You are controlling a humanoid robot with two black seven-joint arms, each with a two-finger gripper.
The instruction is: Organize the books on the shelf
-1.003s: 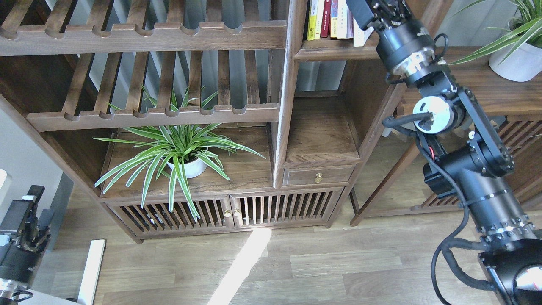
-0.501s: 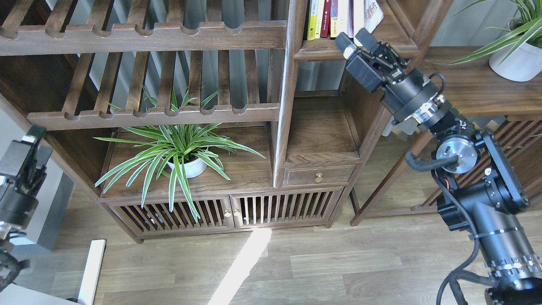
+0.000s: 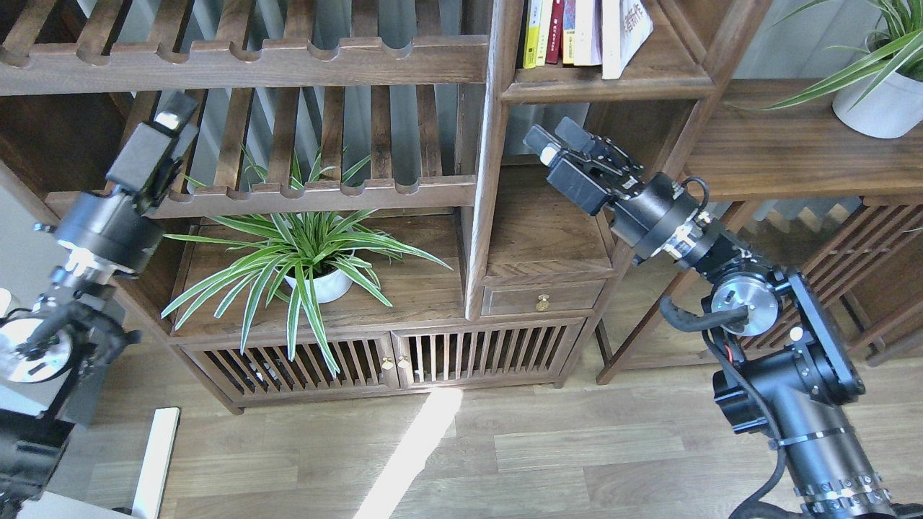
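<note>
Your right end effector (image 3: 554, 143) hangs in front of the narrow compartment, below the shelf (image 3: 606, 88) that carries the books (image 3: 584, 32); its two fingers stand apart with nothing between them. The books sit far up at the top edge, upright in a row, and the white one (image 3: 626, 36) at the right end leans out with its lower corner just behind the board's front lip. Your left end effector (image 3: 160, 140) is raised at the left, in front of the slatted rack (image 3: 288, 194), seen end-on, so you cannot tell whether its fingers are apart. The spider plant (image 3: 303, 252) stands on the lower board between the two arms
</note>
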